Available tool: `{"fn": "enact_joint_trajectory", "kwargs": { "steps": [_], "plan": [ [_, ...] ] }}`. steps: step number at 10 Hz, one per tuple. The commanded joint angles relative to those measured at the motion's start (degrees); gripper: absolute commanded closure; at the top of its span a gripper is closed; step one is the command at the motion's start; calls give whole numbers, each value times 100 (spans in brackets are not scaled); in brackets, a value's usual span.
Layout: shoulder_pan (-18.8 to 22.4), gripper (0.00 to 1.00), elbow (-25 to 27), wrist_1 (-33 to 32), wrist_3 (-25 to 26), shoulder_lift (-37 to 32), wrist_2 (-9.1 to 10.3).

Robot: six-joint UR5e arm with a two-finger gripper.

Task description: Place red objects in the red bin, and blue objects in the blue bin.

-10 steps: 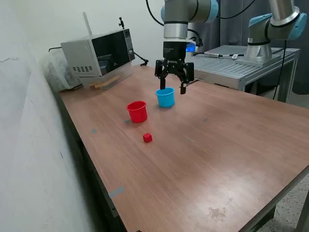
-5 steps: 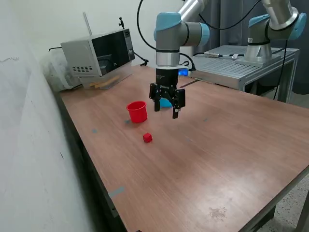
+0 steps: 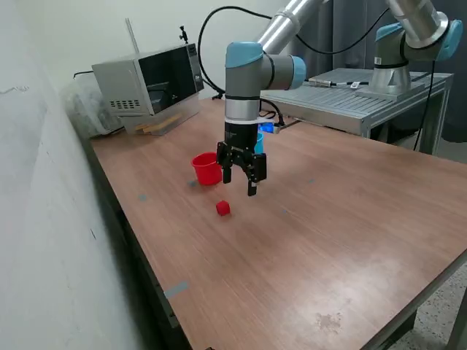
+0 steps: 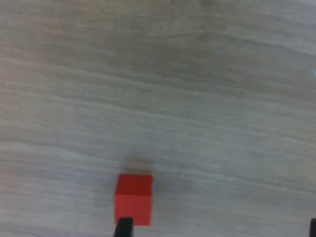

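A small red cube [image 3: 223,208] lies on the wooden table [image 3: 328,240]; the wrist view shows the same red cube [image 4: 133,199] close to one fingertip [image 4: 123,227]. My gripper [image 3: 240,182] hangs open above the table, just behind and toward the exterior view's right of the cube, with nothing between its fingers. The red cup [image 3: 206,168] stands upright beside the gripper, partly covered by it. Only a sliver of the light blue cup [image 3: 258,138] shows behind the arm. No blue cubes are in view.
A microwave-like grey box [image 3: 149,84] sits at the table's back corner, toward the exterior view's left. The robot arm's base stands on a metal bench [image 3: 350,95] behind. Tape marks [image 3: 176,289] dot the tabletop near its edge.
The arm has swung from above the light blue cup toward the camera and downward, ending low beside the red cup, near the red cube. The gripper stays open.
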Motion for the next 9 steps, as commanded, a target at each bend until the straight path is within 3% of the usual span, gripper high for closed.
{"fn": "enact_joint_trajectory", "kwargs": {
  "steps": [1, 9],
  "plan": [
    [-189, 0, -178, -87, 10, 294, 2],
    [-287, 0, -415, -254, 10, 558, 10]
  ]
}}
